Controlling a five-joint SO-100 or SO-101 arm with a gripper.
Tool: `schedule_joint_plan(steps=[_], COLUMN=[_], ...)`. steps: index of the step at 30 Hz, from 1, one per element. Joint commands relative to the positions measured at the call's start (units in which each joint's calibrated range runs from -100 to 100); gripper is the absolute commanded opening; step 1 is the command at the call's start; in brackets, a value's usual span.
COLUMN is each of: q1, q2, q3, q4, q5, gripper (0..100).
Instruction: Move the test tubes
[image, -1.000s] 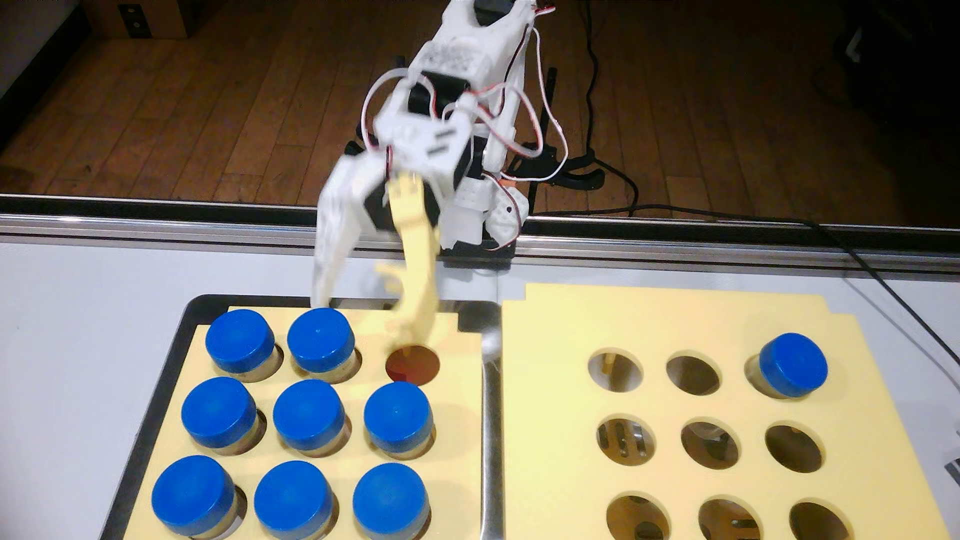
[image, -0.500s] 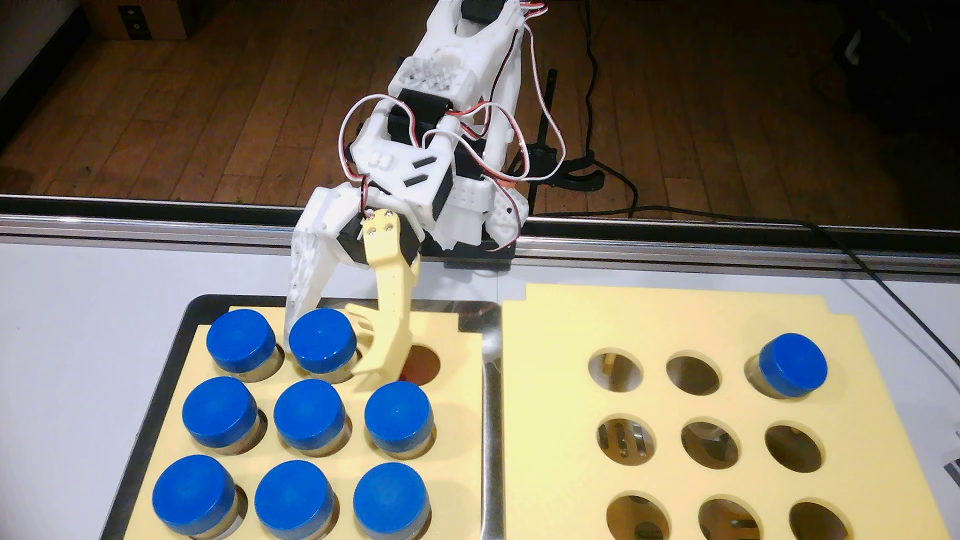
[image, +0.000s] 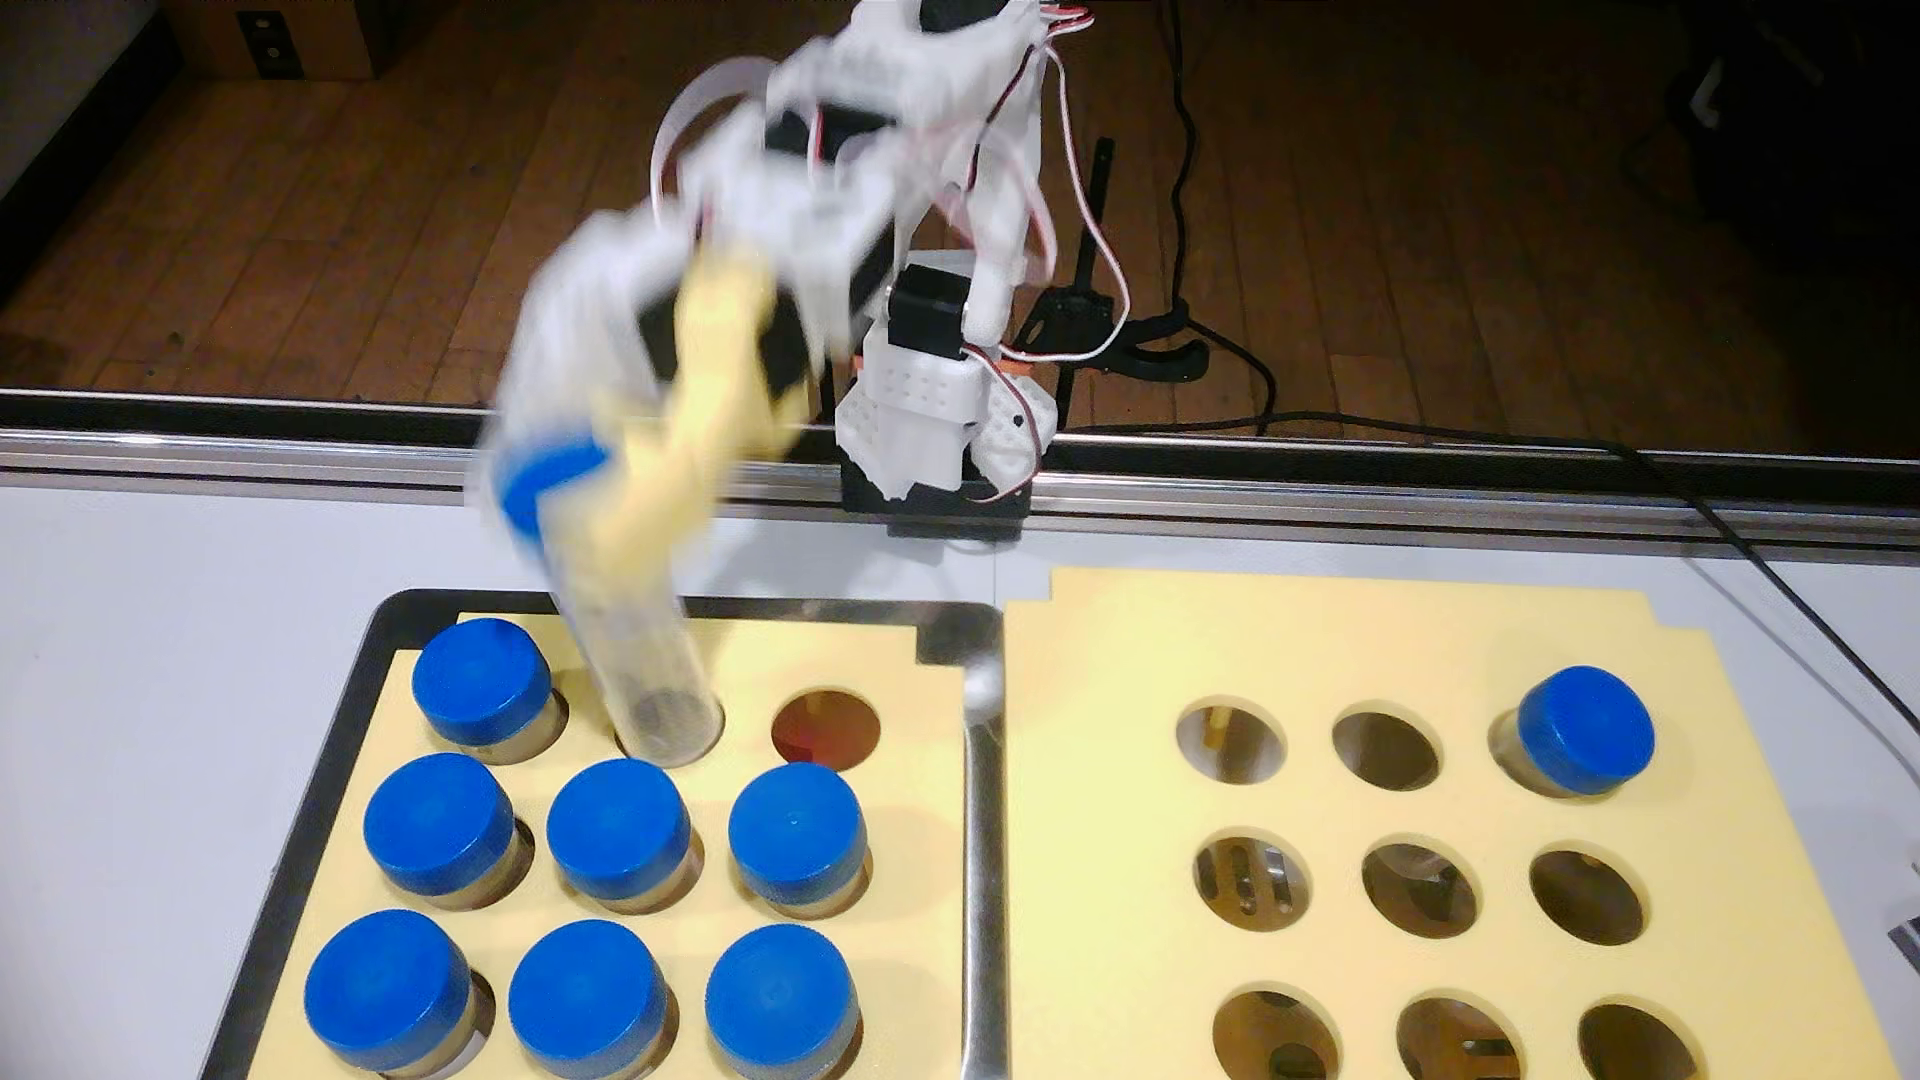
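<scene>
My gripper (image: 582, 498), white with a yellow finger, is blurred by motion and shut on a clear test tube (image: 644, 665) just under its blue cap (image: 545, 483). The tube is tilted, and its lower end hangs over the top-middle hole of the left yellow foam rack (image: 935, 789). Several blue-capped tubes stand in that rack, such as one at the top left (image: 481, 680). The right yellow foam rack (image: 1340, 644) holds one blue-capped tube (image: 1584, 730) in its top-right hole.
The left rack sits in a metal tray (image: 982, 831). The left rack's top-right hole (image: 826, 727) is open, and the right rack has several open holes. The arm's base (image: 940, 436) is clamped on the rail at the table's far edge. Cables run at the right.
</scene>
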Motion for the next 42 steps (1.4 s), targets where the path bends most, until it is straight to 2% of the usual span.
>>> schedule_joint_plan(steps=[1, 4, 8, 9, 14, 19, 29, 37, 42], q1=[0.00, -1.56, -10.16, -15.94, -30.16, -37.35, -38.91, -40.91, -43.35], q2=[-0.74, -2.39, -3.17, -3.08, -3.61, -3.69, -2.74, 6.90, 7.16], q3=[-21.23, -31.58, -32.48, -30.03, -14.87, -7.61, -3.80, -5.61, 4.47], q4=[-0.59, -0.59, -0.50, -0.50, -0.59, -0.50, -0.88, -1.08, -0.40], q5=[0.28, -0.03, -0.08, -0.08, -0.14, -0.14, 0.23, 0.28, -0.19], gripper=[8, 8, 8, 8, 8, 8, 8, 8, 8])
